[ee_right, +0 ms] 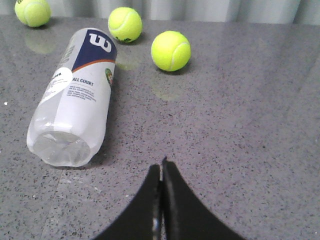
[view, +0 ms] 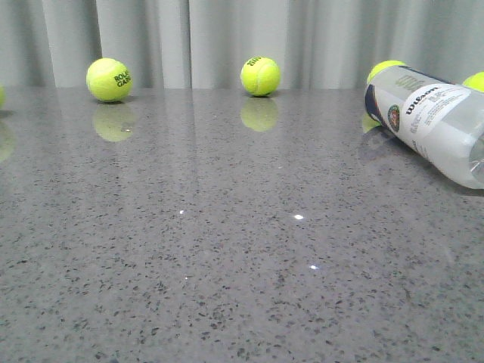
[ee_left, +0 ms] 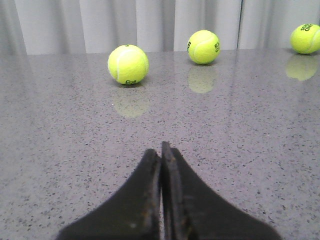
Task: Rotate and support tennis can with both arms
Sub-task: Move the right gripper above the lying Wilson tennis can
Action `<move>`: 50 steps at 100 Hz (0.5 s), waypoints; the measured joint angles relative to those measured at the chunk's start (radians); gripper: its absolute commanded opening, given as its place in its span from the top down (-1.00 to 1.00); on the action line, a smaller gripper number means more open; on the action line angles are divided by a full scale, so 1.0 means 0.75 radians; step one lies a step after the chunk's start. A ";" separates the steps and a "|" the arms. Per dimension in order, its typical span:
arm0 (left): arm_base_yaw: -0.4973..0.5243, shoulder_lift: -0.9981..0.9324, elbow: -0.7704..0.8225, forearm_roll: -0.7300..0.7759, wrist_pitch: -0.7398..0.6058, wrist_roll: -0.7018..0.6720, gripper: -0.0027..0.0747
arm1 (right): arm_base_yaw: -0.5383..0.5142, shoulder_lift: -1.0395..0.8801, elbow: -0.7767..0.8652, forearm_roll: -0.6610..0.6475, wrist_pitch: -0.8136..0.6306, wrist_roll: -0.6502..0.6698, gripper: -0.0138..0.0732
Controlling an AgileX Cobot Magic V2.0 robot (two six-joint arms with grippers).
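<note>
The tennis can [view: 435, 121] carries the name "Wilson" on its white label; "ALL COURT" is printed there too; the far-left tennis ball [view: 110, 79] reads "ROLAND GARROS."

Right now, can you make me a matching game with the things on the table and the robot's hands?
Things:
1. tennis can
2. left hand
3. tennis ball with dark lettering
4. table

Descriptions:
A. grey and speckled, shiny enough to reflect things
B. black fingers pressed together, holding nothing
C. lying on its side, clear with a white label
D. yellow-green, round, resting far back near the curtain

Pairs: 1-C, 2-B, 3-D, 4-A
</note>
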 measured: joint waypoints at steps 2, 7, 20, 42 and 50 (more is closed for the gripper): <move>0.000 0.000 0.000 0.000 0.000 0.000 0.98 | 0.000 0.020 -0.021 0.000 0.013 0.000 0.81; 0.000 0.000 0.000 0.000 0.000 0.000 0.98 | 0.000 0.102 -0.070 0.003 0.037 0.000 0.76; 0.000 0.000 0.000 0.000 0.000 0.000 0.98 | 0.000 0.299 -0.213 0.013 0.122 0.000 0.24; 0.000 0.000 0.000 0.000 0.000 0.000 0.98 | 0.003 0.630 -0.457 0.029 0.249 -0.010 -0.82; 0.000 0.000 0.000 0.000 0.000 0.000 0.98 | 0.015 0.740 -0.550 0.047 0.307 -0.015 -0.77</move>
